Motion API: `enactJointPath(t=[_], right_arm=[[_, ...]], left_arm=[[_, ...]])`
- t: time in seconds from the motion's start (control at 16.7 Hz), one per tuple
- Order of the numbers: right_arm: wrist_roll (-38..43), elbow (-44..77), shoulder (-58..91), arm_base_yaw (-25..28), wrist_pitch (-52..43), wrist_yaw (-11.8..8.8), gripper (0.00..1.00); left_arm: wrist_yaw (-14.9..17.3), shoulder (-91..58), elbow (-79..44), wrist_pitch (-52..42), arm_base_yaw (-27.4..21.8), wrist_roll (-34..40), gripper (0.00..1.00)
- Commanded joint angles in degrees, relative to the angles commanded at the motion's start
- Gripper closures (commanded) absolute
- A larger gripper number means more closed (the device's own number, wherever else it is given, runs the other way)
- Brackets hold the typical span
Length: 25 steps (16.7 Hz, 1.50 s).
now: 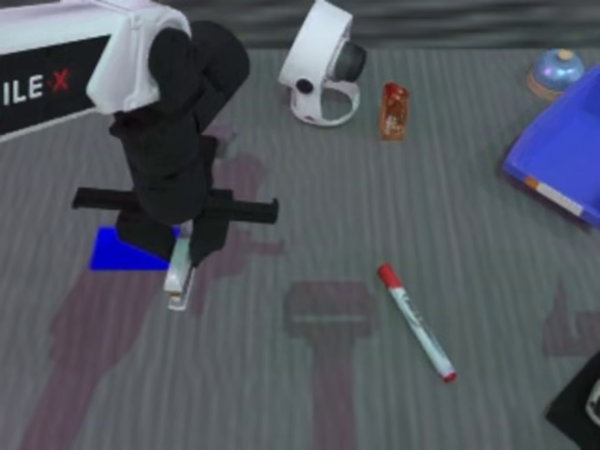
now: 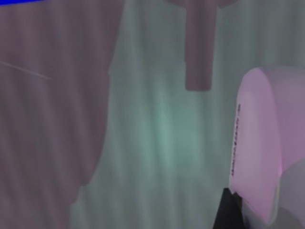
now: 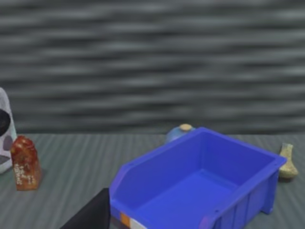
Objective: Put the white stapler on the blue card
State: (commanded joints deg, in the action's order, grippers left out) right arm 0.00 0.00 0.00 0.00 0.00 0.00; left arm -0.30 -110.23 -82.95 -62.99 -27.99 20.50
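Observation:
My left gripper (image 1: 190, 246) is shut on the white stapler (image 1: 179, 278), gripping its far end, so the slim white bar sticks out toward the table's front. The blue card (image 1: 117, 251) lies just left of the stapler, its right part hidden under the arm. In the left wrist view the stapler (image 2: 267, 143) fills the right side, pressed against one dark finger (image 2: 231, 212), and a strip of the blue card (image 2: 19, 1) shows at the edge. My right gripper (image 1: 583, 405) is parked at the front right corner, open and holding nothing.
A red-capped marker pen (image 1: 417, 322) lies at centre front. At the back stand a white round device (image 1: 323, 66), an orange-red bottle (image 1: 394, 111) and a bell (image 1: 555, 73). A periwinkle-blue tray (image 1: 562, 150) sits at the right edge, close before the right wrist.

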Motion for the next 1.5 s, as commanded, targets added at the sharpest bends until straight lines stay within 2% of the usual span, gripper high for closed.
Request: enactJointPath(t=[0.24, 0.42, 0.6, 0.96, 1.14, 1.32, 1.5], right_arm=[[0.0, 0.0, 0.0, 0.0, 0.0, 0.0, 0.0], [0.0, 0.0, 0.0, 0.0, 0.0, 0.0, 0.0], [0.0, 0.0, 0.0, 0.0, 0.0, 0.0, 0.0], [0.0, 0.0, 0.0, 0.0, 0.0, 0.0, 0.0], [0.0, 0.0, 0.0, 0.0, 0.0, 0.0, 0.0], [0.0, 0.0, 0.0, 0.0, 0.0, 0.0, 0.0], [0.0, 0.0, 0.0, 0.0, 0.0, 0.0, 0.0]], left_arm=[[-0.01, -1.27, -1.93, -0.96, 0.73, 3.81, 1.0], [-0.01, -3.56, -5.65, -2.8, 2.56, 13.09, 1.0], [-0.05, -6.12, -9.94, -5.07, 5.26, 27.07, 1.0], [-0.2, -11.13, -18.64, -9.87, 11.33, 59.82, 1.0], [-0.2, -12.36, -22.17, -11.26, 14.03, 72.17, 1.0], [-0.15, -12.49, -24.24, -11.7, 15.86, 79.04, 1.0], [-0.12, -12.42, -24.72, -11.73, 16.32, 80.59, 1.0]])
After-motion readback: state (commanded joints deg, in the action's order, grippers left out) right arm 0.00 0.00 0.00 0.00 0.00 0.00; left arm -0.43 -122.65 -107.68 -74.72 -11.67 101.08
